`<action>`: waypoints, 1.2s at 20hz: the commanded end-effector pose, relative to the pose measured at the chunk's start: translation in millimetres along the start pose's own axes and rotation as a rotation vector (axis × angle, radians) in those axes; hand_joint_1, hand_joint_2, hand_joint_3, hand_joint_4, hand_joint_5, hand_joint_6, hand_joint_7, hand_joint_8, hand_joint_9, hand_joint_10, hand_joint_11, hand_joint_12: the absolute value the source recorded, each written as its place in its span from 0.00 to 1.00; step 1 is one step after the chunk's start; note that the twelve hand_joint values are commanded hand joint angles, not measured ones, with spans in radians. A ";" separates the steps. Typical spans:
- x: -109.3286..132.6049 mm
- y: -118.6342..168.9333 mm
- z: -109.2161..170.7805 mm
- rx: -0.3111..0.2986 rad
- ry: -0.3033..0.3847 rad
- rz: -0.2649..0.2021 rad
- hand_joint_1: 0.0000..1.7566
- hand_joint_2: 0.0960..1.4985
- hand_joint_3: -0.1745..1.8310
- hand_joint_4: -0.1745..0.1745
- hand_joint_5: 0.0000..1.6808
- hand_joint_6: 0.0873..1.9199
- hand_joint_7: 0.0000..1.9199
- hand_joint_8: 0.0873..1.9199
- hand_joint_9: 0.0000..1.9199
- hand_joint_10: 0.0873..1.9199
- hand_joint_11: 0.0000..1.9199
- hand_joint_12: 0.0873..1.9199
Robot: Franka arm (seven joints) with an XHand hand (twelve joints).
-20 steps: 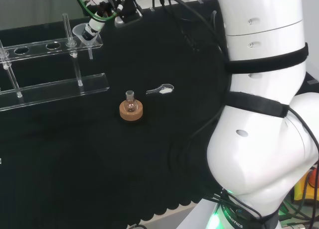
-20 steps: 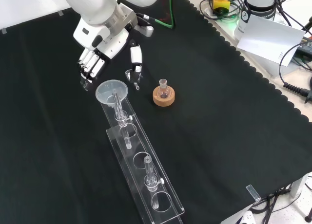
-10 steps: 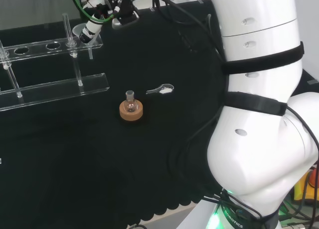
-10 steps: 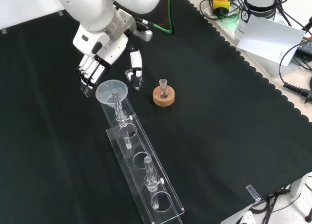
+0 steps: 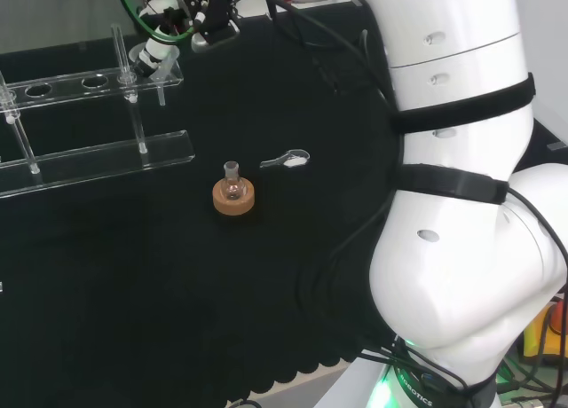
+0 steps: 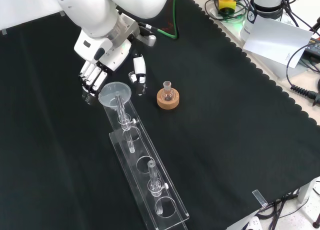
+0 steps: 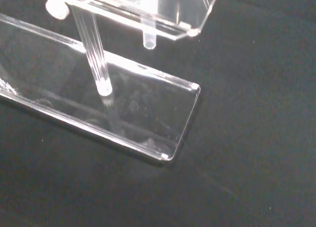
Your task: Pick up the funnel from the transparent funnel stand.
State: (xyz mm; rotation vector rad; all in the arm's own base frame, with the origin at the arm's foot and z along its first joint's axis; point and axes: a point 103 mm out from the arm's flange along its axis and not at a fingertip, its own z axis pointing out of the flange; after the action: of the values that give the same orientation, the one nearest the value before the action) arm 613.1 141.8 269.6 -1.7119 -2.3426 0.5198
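Observation:
The clear funnel (image 6: 114,93) sits in the end hole of the transparent stand (image 6: 146,176), its stem hanging below the top plate. My hand (image 6: 106,60) hovers just above and behind it in the front view. The fingers (image 6: 92,83) hang relaxed to the left of the rim and the thumb (image 6: 139,70) to the right; neither is closed on the funnel. In the head view the hand (image 5: 153,51) lies over the funnel's bowl, with the stem (image 5: 161,94) showing under the stand's (image 5: 98,151) top plate. The wrist view shows the stem tip (image 7: 148,39) above the stand's base plate (image 7: 138,113).
A small round flask on a cork ring (image 6: 168,97) stands to the right of the stand's funnel end in the front view, also seen in the head view (image 5: 233,196). A small scoop with white powder (image 5: 287,160) lies beside it. Cables and gear sit beyond the cloth's scalloped edge (image 6: 260,65).
The hand has moved closer to the funnel, leftward in the head view and slightly down in the front view, so that fingers and thumb now flank the rim. The funnel and stand have not moved.

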 end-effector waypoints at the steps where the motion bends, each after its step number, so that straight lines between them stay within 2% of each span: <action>1: 2.0 -1.1 3.7 0.014 -0.016 -0.003 0.26 0.48 0.19 0.42 0.04 0.00 0.00 0.24 0.05 0.41 0.11 0.74; 8: 3.6 4.0 5.7 0.019 -0.016 -0.010 0.27 0.48 0.19 0.42 0.04 0.00 0.00 0.25 0.06 0.42 0.11 0.74; 11: 3.0 6.6 8.2 0.000 -0.021 -0.014 0.27 0.48 0.19 0.42 0.04 0.00 0.00 0.25 0.06 0.42 0.11 0.74; 17: 5.5 11.8 12.0 0.011 -0.028 -0.018 0.27 0.48 0.19 0.41 0.04 0.00 0.00 0.26 0.07 0.42 0.13 0.73; 24: 6.7 18.0 13.5 0.010 -0.032 -0.011 0.28 0.48 0.19 0.41 0.05 0.00 0.00 0.27 0.09 0.41 0.13 0.72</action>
State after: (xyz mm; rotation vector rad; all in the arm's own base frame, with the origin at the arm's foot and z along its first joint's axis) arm 617.7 148.2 253.3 -1.6905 -2.3627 0.5586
